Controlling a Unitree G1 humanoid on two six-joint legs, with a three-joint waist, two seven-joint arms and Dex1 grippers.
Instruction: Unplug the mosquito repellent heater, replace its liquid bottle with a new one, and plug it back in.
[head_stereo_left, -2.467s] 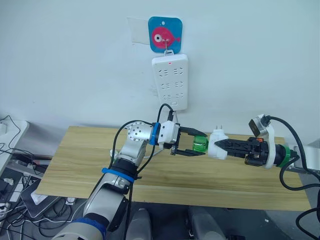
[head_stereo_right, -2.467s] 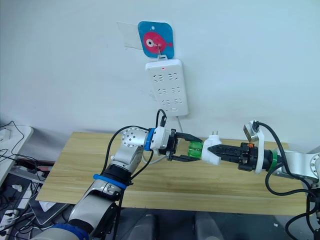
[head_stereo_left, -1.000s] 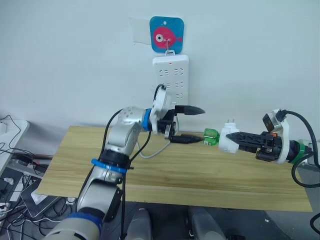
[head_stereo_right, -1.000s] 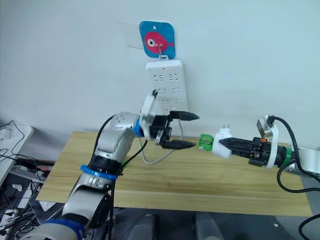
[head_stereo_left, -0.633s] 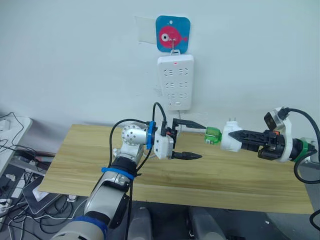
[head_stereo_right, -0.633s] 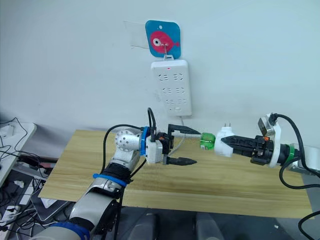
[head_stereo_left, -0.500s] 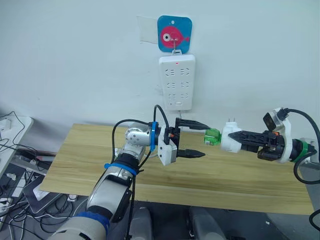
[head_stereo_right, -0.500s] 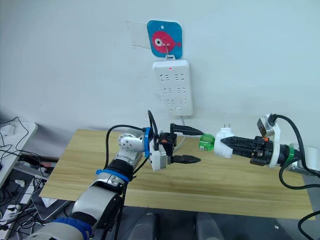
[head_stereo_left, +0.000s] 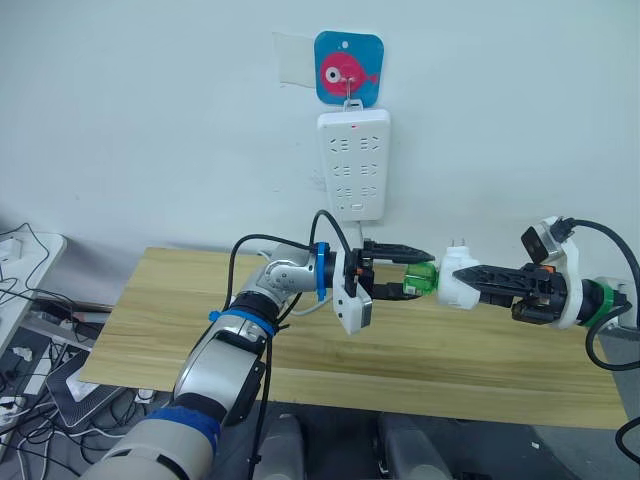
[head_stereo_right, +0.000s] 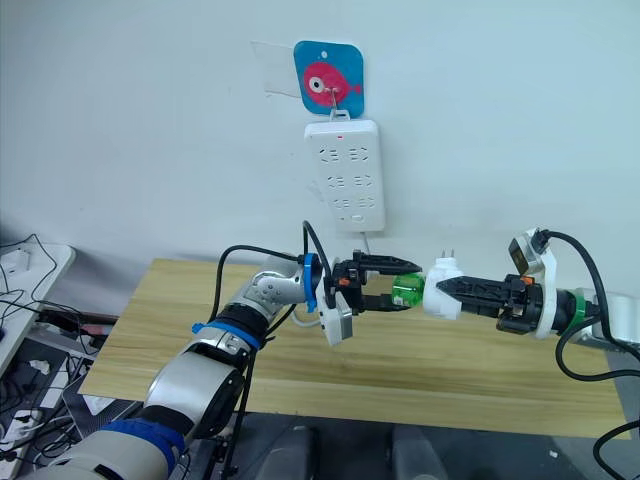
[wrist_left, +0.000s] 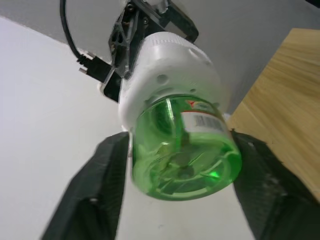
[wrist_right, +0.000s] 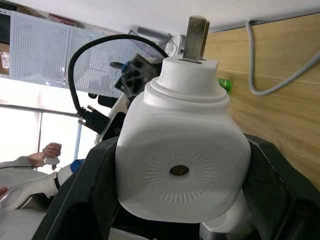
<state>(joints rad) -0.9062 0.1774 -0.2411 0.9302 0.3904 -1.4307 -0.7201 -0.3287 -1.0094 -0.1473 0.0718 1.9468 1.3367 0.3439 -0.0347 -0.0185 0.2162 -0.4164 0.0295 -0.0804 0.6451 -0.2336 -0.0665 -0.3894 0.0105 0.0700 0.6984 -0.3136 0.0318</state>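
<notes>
Heater: mosquito repellent heater, white and rounded, is held in the air above the wooden table, below and to the right of the wall strip, its two metal prongs pointing up.
Right gripper: right gripper is clamped on the heater body, one black finger on each side of it.
Bottle: green liquid bottle sticks out sideways from the heater toward the left arm; its neck sits inside the white unit, and its barcode label faces outward.
Left gripper: left gripper brackets the bottle with fingers spread; one black finger lies on each side of the green base, very near it. Contact cannot be confirmed.
Power strip: long white multi-socket power strip hangs upright on the wall from a hook, under a blue card with a pink fish; a red light shows near its top.
Cable: grey cable lies on the table below the strip.
</notes>
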